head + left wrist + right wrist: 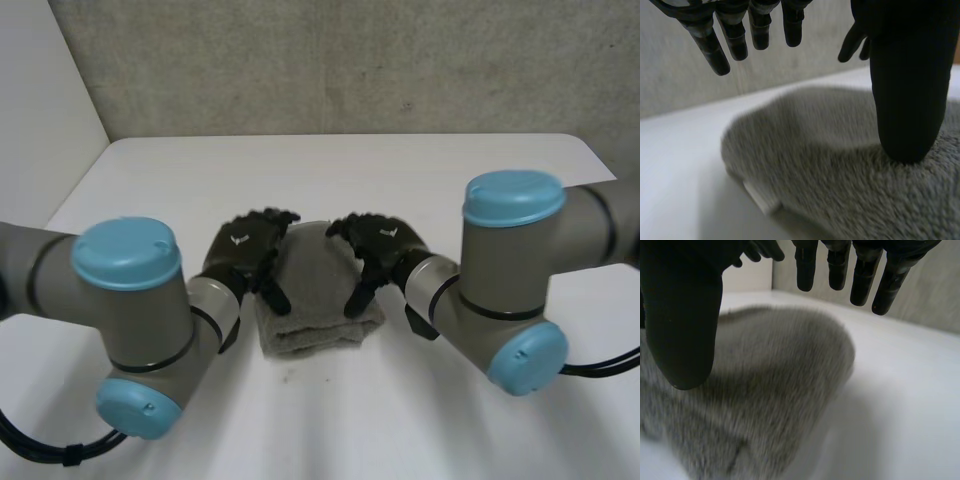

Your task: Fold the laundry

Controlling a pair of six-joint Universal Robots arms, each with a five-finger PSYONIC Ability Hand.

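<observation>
Pressing folded towel [318,305] on desk [400,170]: left robot hand [245,247], right robot hand [380,240] spread, thumbs down; even pressure advised.

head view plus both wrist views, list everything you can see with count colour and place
towel: one, grey, folded, middle of the table between the two hands
table: one, white, under the towel
wall: one, grey, behind the table
left arm: one, grey with light-blue caps, left of the towel
right arm: one, grey with light-blue caps, right of the towel
left hand: one, black, open, thumb on the towel's left side
right hand: one, black, open, thumb on the towel's right side
</observation>
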